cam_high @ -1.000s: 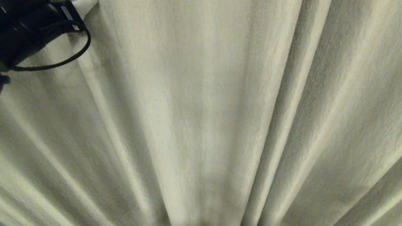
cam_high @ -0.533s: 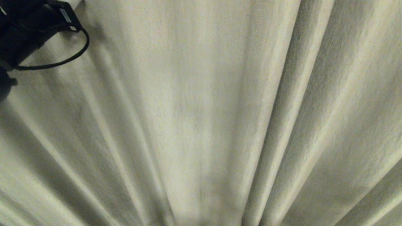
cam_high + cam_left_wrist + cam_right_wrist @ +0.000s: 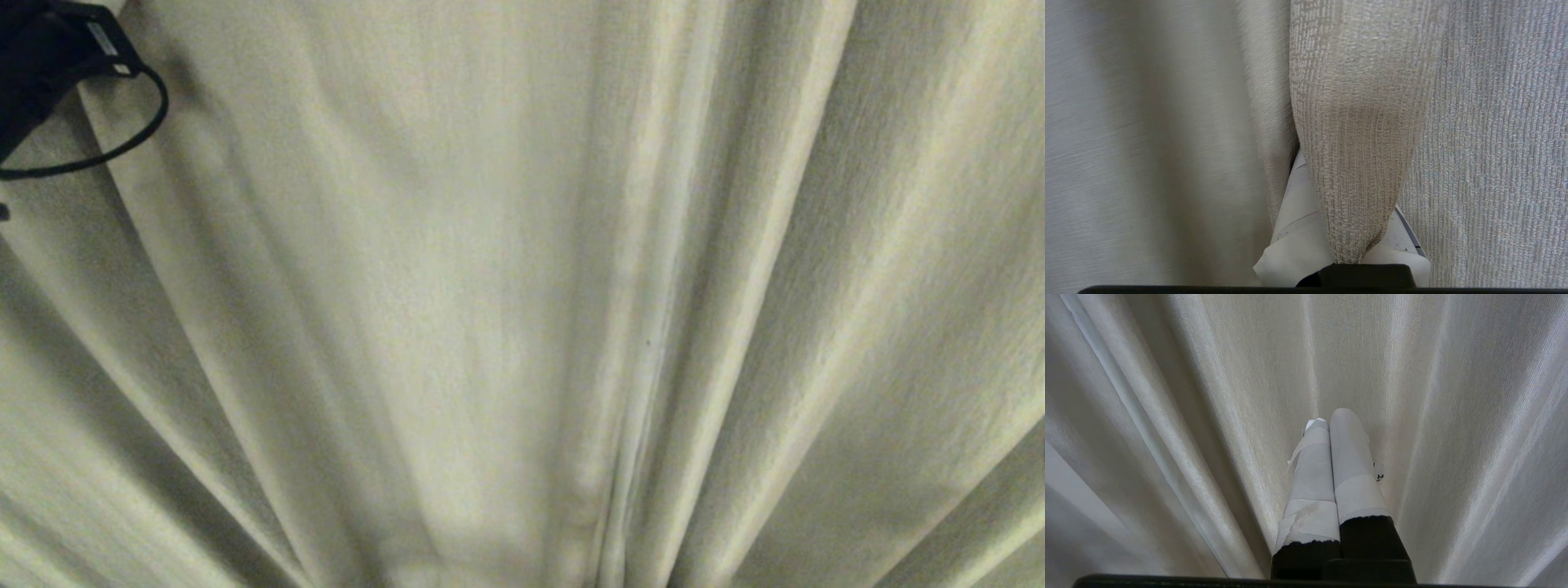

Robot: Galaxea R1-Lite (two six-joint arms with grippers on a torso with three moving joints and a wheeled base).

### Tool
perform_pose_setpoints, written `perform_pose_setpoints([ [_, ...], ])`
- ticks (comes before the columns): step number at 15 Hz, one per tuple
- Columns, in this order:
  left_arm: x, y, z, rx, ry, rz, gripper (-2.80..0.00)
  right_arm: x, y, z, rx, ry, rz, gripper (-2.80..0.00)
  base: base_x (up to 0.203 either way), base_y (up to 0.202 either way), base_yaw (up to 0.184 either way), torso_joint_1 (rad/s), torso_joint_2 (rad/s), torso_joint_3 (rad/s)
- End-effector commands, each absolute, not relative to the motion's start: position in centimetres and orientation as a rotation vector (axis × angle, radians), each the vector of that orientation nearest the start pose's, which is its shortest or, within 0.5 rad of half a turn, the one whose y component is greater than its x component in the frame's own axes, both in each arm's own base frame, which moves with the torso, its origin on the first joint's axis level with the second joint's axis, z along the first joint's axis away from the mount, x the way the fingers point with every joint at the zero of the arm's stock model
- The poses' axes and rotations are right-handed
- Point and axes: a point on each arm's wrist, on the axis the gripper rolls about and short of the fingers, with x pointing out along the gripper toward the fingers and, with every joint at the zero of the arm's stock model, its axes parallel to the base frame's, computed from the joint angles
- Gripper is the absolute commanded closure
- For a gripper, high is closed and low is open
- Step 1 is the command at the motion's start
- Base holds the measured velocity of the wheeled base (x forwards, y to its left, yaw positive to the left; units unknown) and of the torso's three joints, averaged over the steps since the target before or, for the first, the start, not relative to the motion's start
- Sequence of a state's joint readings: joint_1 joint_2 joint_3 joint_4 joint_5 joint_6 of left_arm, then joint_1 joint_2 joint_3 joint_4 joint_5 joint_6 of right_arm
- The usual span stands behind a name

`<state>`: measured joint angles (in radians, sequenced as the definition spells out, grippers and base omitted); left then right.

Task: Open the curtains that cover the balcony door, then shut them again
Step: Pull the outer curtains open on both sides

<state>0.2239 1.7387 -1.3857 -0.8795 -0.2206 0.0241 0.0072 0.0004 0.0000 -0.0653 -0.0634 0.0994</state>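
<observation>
Cream-white pleated curtains (image 3: 522, 294) fill the whole head view and hide the balcony door. My left arm (image 3: 41, 65), black with a looped cable, shows only in that view's top left corner. Seen from the left wrist, my left gripper (image 3: 1350, 212) is shut on a coarse-woven fold of the curtains (image 3: 1359, 134). That fold runs between the white-taped fingers (image 3: 1296, 228) and covers their tips. My right gripper (image 3: 1331, 420) is shut with nothing in it, its taped fingers pressed together and pointing at the curtains (image 3: 1208, 396).
Apart from my arms and grippers, nothing but curtain cloth shows in all three views. No floor, door frame or hem is visible. Deep pleats fan out towards the right of the head view (image 3: 857, 286).
In the head view my left arm has slid further left towards the corner. The pleats near it have been drawn the same way, and a new narrow fold has formed at mid-picture.
</observation>
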Motion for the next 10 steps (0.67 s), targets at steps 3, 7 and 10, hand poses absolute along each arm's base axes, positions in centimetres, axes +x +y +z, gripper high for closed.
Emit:
perform_pose_setpoints([
  [3,32.9,10.9,35.5,0.132,-0.545,0.104,0.00,-2.3,-0.2,8.2,0.102,-0.069,-0.053,0.00,0.000,0.000,0.000,0.000,0.00,0.000],
  [7,33.5,15.4,35.4,0.121,-0.562,0.163,0.00,-2.3,-0.2,8.2,0.102,-0.069,-0.052,0.00,0.000,0.000,0.000,0.000,0.00,0.000],
  [10,33.2,18.5,34.5,0.118,-0.538,0.191,0.00,-2.3,-0.2,8.2,0.102,-0.069,-0.053,0.00,0.000,0.000,0.000,0.000,0.00,0.000],
])
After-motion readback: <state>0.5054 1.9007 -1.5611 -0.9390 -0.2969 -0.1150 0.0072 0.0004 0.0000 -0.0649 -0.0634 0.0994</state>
